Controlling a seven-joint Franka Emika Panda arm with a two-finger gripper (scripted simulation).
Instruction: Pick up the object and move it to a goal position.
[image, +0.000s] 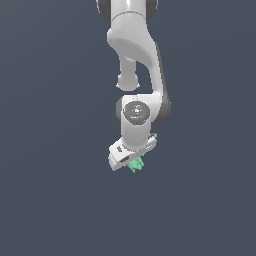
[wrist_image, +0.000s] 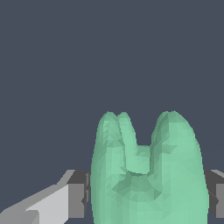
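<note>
Closest to your wrist camera, the object (wrist_image: 146, 175) is sitting between the tool's pads (wrist_image: 76, 200), which are clamping its knobbly flanks. Farther out, in the exterior view, the tool (image: 131, 161) is holding the object (image: 135, 164) under the arm (image: 137, 60). You are risking a slip: lumpy faces are giving uneven contact, so a fast swing could twist it loose.

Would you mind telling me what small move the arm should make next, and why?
Probably carry on toward the goal, jaws kept shut: the green object sits between the two fingers in the wrist view, and the exterior view shows it under the gripper. No goal marker is visible, so direction is uncertain.
</note>
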